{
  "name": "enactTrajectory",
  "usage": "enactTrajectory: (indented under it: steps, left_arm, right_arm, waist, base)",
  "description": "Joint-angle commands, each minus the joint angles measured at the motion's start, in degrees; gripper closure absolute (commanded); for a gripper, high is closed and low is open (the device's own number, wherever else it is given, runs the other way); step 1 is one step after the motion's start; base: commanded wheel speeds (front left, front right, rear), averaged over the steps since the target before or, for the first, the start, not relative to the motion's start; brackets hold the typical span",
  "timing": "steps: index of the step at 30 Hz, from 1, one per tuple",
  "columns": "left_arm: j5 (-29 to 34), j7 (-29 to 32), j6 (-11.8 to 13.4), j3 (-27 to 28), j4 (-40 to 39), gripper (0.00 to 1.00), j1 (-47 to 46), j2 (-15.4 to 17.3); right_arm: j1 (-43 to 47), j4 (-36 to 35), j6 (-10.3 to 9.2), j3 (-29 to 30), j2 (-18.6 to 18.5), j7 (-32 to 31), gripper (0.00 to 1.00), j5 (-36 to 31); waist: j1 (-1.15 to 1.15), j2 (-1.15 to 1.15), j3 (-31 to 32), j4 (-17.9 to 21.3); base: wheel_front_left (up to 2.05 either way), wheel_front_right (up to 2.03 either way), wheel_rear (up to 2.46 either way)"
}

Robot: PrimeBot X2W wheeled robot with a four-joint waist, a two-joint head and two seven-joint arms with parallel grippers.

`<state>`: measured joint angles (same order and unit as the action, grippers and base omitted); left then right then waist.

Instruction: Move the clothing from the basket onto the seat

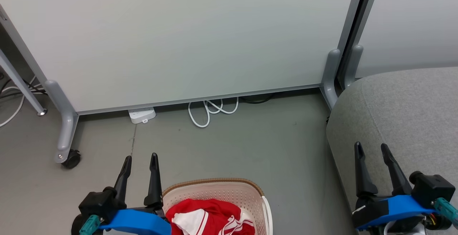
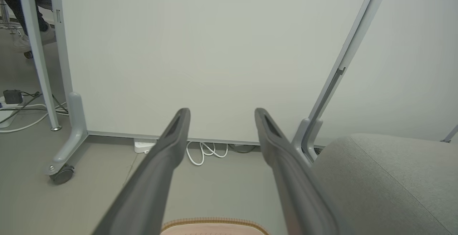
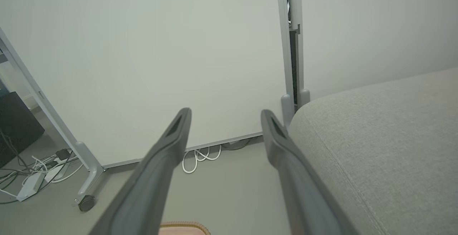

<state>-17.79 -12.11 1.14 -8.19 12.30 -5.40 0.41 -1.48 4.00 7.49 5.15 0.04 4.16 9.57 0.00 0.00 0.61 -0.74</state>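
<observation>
Left pincer (image 1: 140, 158) is hanging spread and empty right beside the basket (image 1: 214, 182), and right pincer (image 1: 371, 146) is hovering spread over the seat (image 1: 404, 113) edge. Red clothing (image 1: 209, 213) is sitting bunched in the basket, so I'm guessing both are staged for 1 grab-and-drop.

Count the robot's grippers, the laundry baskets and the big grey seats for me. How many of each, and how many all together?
Grippers: 2, the left gripper and the right gripper
Laundry basket: 1
Grey seat: 1
Total: 4
</observation>
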Motion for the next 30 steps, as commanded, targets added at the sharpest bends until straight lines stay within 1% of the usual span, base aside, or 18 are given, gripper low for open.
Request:
enactTrajectory:
  steps: [1,23,30]
  left_arm:
    - [1.03,-0.40,0.34,-0.44,-0.06,0.00,-0.41,0.37]
    - [9.02,-3.31,1.82,-1.88,-0.17,0.00,-0.58,0.59]
    - [8.56,-3.17,1.61,-1.73,-0.16,0.00,-0.47,0.58]
  right_arm:
    - [0.45,-0.55,0.00,0.02,-0.07,0.44,0.00,-1.03]
    - [1.04,-1.48,-0.01,0.11,-0.07,2.86,0.00,-9.46]
    - [0.98,-0.95,-0.01,0.21,-0.07,3.09,0.00,-9.18]
  waist:
    - [0.00,0.00,0.06,0.01]
    - [0.00,0.00,-0.14,-0.08]
    - [0.00,0.00,-0.09,-0.25]
  base:
    - [0.00,0.00,0.00]
    - [0.00,0.00,0.00]
    - [0.00,0.00,0.00]
